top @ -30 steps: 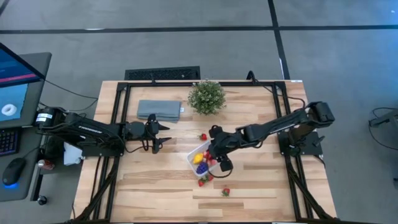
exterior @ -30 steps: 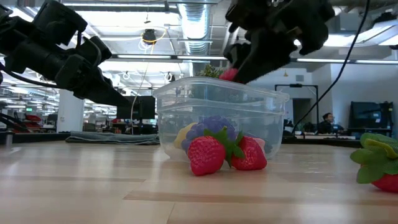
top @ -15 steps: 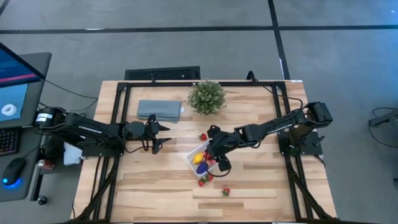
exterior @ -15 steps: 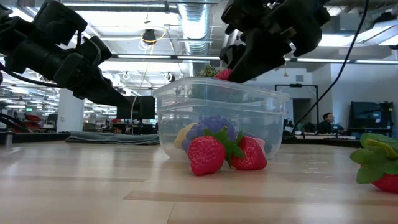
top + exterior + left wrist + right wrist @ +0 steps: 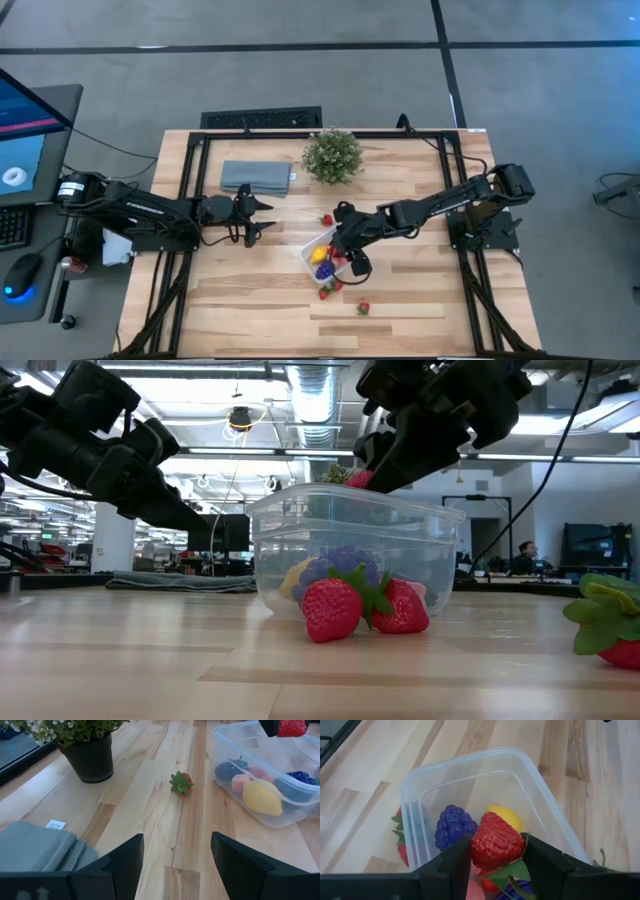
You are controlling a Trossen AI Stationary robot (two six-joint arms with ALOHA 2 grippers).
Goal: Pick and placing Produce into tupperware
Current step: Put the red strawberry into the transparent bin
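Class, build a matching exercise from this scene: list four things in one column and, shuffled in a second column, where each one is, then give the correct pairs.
Things:
1. lemon
2. strawberry over the tupperware
3. grey-blue cloth
4. lone strawberry

Places:
A. between the right gripper fingers
B. on the bare table, between the potted plant and the box
C. inside the box
D. folded beside the plant

Pairs: 1-C, 2-A, 3-D, 4-B

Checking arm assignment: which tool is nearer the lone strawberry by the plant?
Right. The right tool hangs over the tupperware, just beside that strawberry. The left tool waits farther off, near the cloth.
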